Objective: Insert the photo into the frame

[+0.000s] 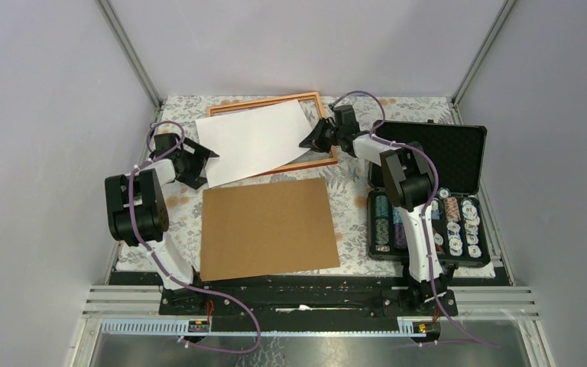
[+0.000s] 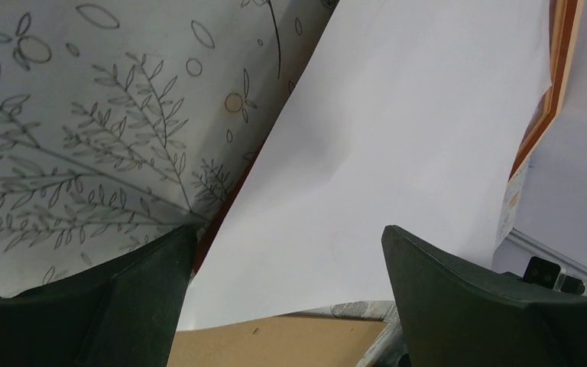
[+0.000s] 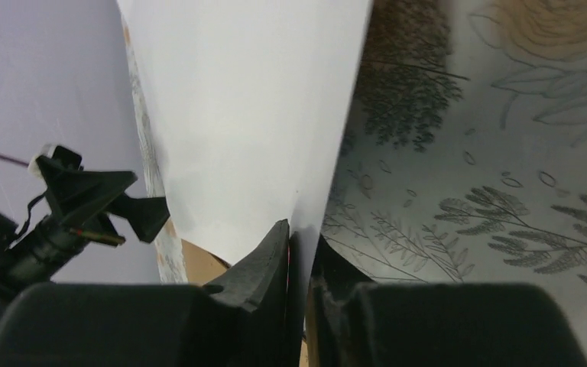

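The photo [image 1: 256, 141] lies white back up (no printed side shows), skewed across the frame [image 1: 275, 100]. The right gripper [image 1: 308, 140] pinches its right edge between nearly closed fingers. The left gripper [image 1: 208, 159] stands spread wide by its left corner, gripping nothing. A brown backing board [image 1: 269, 228] lies just nearer the arms.
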Tool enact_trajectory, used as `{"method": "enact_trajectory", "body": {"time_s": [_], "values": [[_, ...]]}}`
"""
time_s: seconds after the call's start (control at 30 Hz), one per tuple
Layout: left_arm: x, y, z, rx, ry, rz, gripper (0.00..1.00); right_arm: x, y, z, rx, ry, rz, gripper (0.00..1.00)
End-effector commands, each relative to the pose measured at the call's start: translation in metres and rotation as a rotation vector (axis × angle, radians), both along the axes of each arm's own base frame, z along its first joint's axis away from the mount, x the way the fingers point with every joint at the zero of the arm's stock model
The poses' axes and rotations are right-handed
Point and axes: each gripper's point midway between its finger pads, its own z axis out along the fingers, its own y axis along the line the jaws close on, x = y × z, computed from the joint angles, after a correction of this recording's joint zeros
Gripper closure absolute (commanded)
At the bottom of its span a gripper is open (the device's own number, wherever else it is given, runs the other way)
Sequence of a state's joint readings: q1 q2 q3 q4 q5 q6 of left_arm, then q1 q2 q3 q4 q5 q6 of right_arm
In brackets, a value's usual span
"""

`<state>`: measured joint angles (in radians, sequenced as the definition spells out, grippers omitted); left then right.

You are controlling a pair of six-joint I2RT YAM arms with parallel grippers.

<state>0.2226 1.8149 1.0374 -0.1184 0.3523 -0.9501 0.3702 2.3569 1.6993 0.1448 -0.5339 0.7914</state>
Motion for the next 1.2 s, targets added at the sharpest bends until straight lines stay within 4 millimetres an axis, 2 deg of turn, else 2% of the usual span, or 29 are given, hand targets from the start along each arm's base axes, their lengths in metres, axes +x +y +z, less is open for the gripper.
{"method": "enact_trajectory", "body": {"time_s": [0.0,0.07,0.23,0.37,0.53,0.67,0.93,1.17], "values": [[-0.001,0.01,0.039,0.113,-0.094,0.009,0.03,0.012,-0.008,0.044,0.039,-0.113,-0.102,0.89],[0.0,0.019,0.061,0.178,-0.14,0.027,0.02,0.009,-0.014,0.053,0.047,-0.142,-0.146,1.0],[-0.004,0.028,0.118,0.28,-0.256,0.037,0.01,0.004,-0.025,0.072,0.027,-0.221,-0.226,1.0],[-0.01,0.017,0.142,0.294,-0.342,0.019,0.01,0.003,-0.032,0.069,0.006,-0.24,-0.268,1.0],[-0.01,0.006,0.143,0.259,-0.354,-0.019,0.01,0.002,-0.022,0.066,0.009,-0.246,-0.238,1.0],[-0.009,-0.001,0.141,0.221,-0.353,-0.041,0.01,0.0,-0.007,0.061,0.031,-0.236,-0.175,1.0],[-0.01,-0.005,0.144,0.203,-0.373,-0.05,0.01,-0.007,0.01,0.069,0.09,-0.26,-0.061,1.0],[-0.01,-0.006,0.142,0.195,-0.375,-0.051,0.01,-0.005,0.022,0.052,0.082,-0.248,-0.032,1.0]]}}
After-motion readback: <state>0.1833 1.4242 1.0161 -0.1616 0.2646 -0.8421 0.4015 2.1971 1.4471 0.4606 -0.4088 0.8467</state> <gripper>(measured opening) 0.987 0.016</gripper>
